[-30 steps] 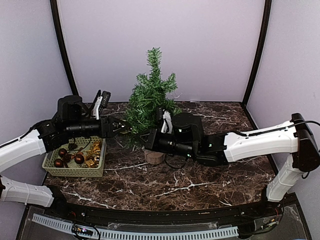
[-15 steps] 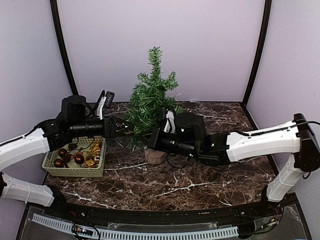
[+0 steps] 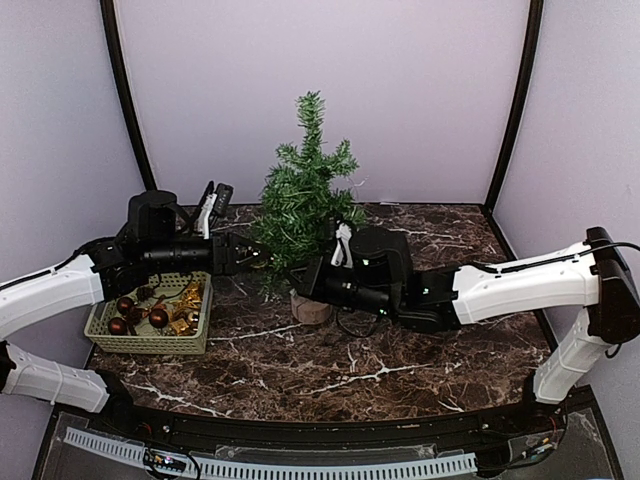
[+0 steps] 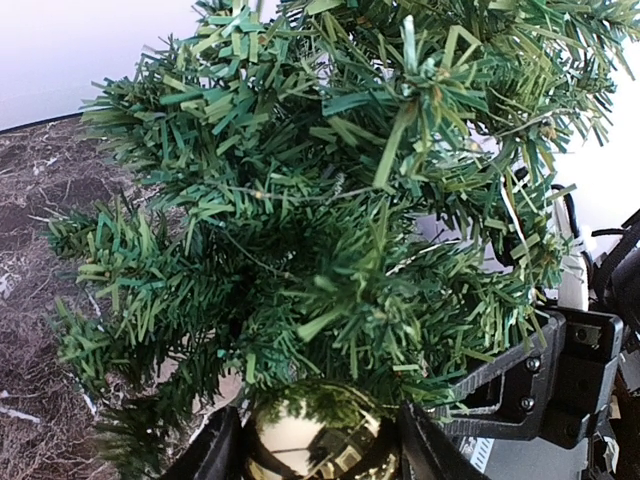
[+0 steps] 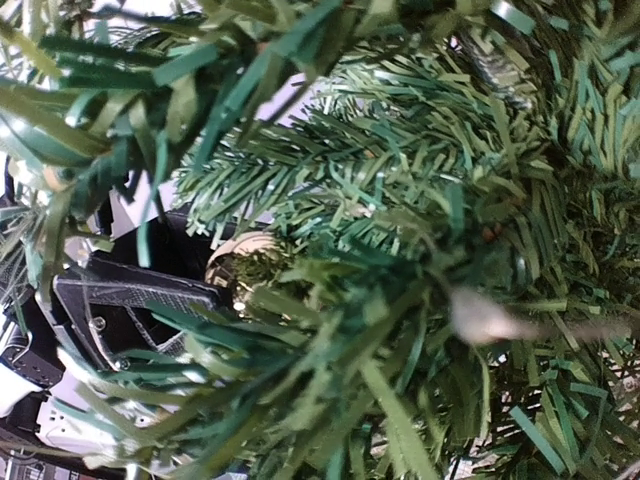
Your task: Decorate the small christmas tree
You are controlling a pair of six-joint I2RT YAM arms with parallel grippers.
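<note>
1. Holding a gold bauble point(image 4: 310, 432) clamped in my left claw point(image 4: 320, 452), I have it among the lowest branches, bottom centre of my wrist view.
2. The small christmas tree point(image 3: 303, 195) stands upright at the middle of the top view.
3. My right claw point(image 3: 303, 272) is closed together, buried in foliage beside the trunk.

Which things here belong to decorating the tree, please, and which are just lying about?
For the job: small christmas tree, gold bauble in the left pincer, basket of spare ornaments.
Just there: marble table, black frame posts.
</note>
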